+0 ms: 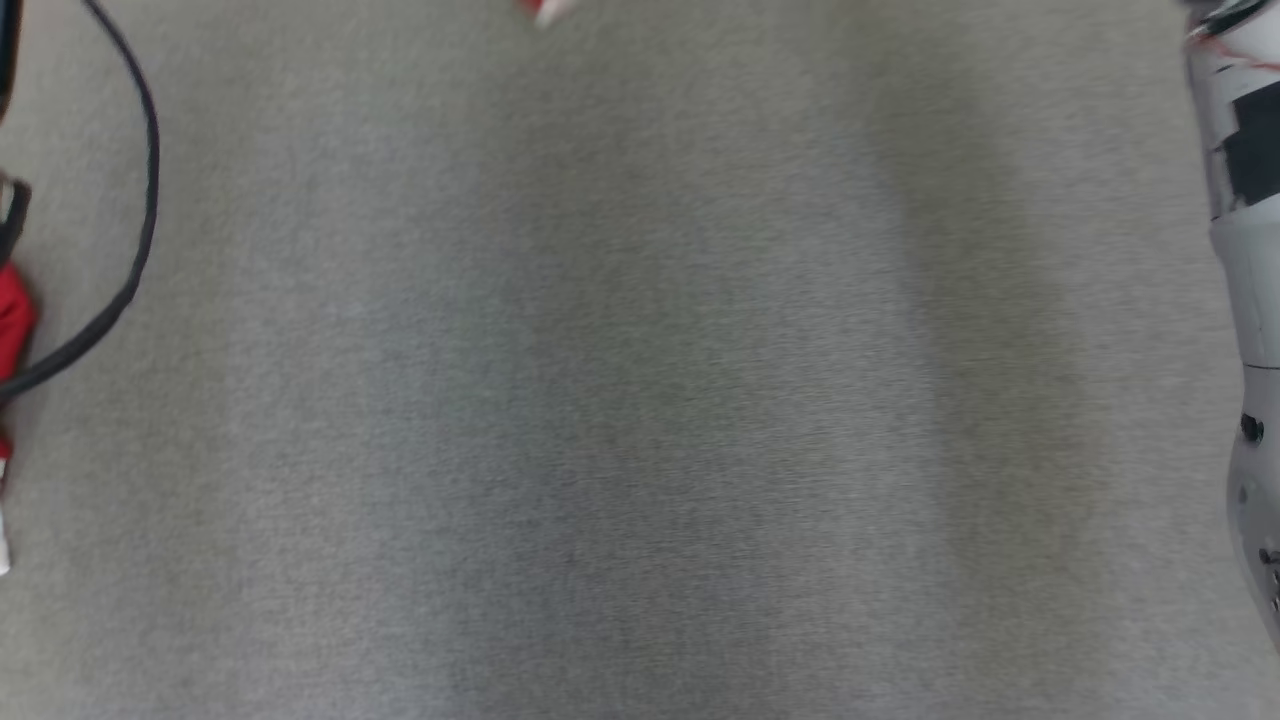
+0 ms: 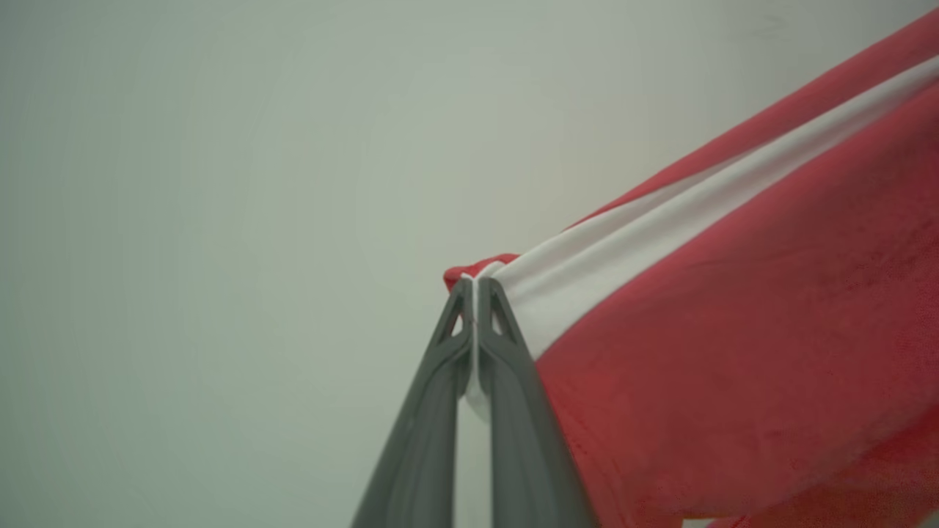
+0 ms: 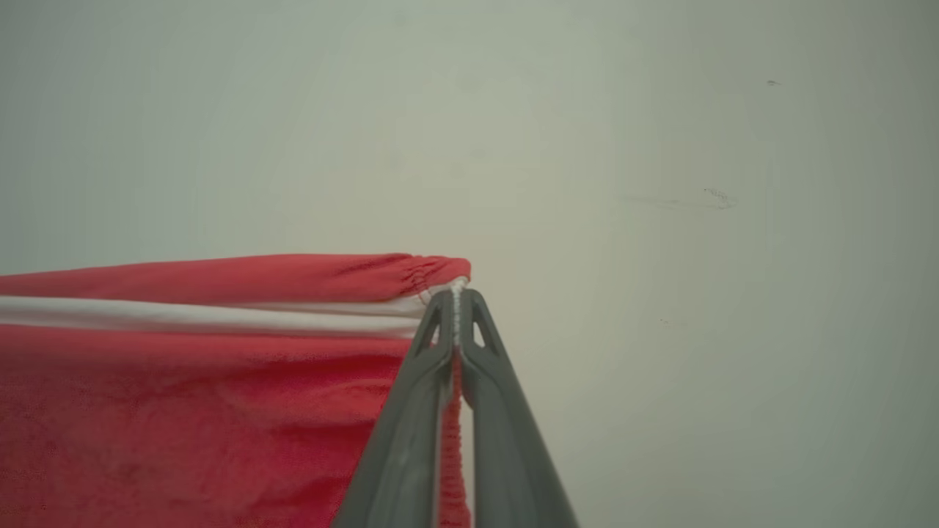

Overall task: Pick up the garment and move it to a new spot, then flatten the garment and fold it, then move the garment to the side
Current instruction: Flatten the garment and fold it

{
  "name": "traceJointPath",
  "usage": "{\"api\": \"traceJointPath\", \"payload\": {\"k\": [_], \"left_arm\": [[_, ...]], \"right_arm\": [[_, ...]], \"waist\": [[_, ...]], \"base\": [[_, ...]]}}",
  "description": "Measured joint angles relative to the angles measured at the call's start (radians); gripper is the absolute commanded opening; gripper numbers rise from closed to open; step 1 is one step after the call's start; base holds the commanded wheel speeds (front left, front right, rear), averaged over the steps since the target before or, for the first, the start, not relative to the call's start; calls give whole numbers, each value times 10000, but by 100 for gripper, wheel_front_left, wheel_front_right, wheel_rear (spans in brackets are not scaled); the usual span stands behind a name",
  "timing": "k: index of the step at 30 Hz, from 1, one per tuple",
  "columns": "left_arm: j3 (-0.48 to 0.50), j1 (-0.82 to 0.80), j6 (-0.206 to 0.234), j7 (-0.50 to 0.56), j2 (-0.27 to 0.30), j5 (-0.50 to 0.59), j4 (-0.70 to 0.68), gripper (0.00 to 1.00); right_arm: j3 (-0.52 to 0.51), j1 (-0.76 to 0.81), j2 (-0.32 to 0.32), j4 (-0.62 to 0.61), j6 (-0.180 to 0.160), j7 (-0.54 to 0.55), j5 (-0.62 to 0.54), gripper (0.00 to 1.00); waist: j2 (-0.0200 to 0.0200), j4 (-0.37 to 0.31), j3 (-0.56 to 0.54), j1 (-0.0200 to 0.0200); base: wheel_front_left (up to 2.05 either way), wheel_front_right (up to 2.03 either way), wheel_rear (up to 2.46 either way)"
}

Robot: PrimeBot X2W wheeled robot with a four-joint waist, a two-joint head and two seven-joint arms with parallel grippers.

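Observation:
The garment (image 2: pixel 733 352) is red cloth with a white stripe. In the left wrist view my left gripper (image 2: pixel 475 290) is shut on one corner of it, and the cloth stretches away to the right. In the right wrist view my right gripper (image 3: pixel 456 297) is shut on a gathered red edge of the garment (image 3: pixel 183 396), which spreads to the left. It hangs taut in front of a pale surface. In the blurred head view a small red and white scrap (image 1: pixel 540 10) shows at the top edge and a red patch (image 1: pixel 12 320) at the left edge.
Grey carpet (image 1: pixel 640 400) spreads across the head view. A black cable (image 1: pixel 145 210) loops down the left side. A pale forearm (image 1: pixel 1250 300) with a dark patch runs along the right edge.

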Motion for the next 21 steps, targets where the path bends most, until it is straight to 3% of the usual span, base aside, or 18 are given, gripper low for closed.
{"api": "traceJointPath", "payload": {"k": [3,5,11,21], "left_arm": [[142,-22,-10,-38,-219,61,-314,0],[197,573,-25,-38,-391,33,-466,0],[936,4178,-75,-38,-1354,-499,-523,0],[2602,9709,-282,-38,-2938,-857,-627,0]], "right_arm": [[-305,350,19,-280,0,-25,-90,0],[230,1098,-23,-128,-2,-23,-61,0],[838,3956,-134,-209,-2,-21,757,0],[825,9597,-211,-1847,-2,-19,2019,0]], "waist": [[-1,260,257,-2],[-1,436,331,-3],[-1,690,83,-5],[-6,615,-1318,-9]], "base": [[0,0,0],[0,0,0],[0,0,0],[0,0,0]]}}
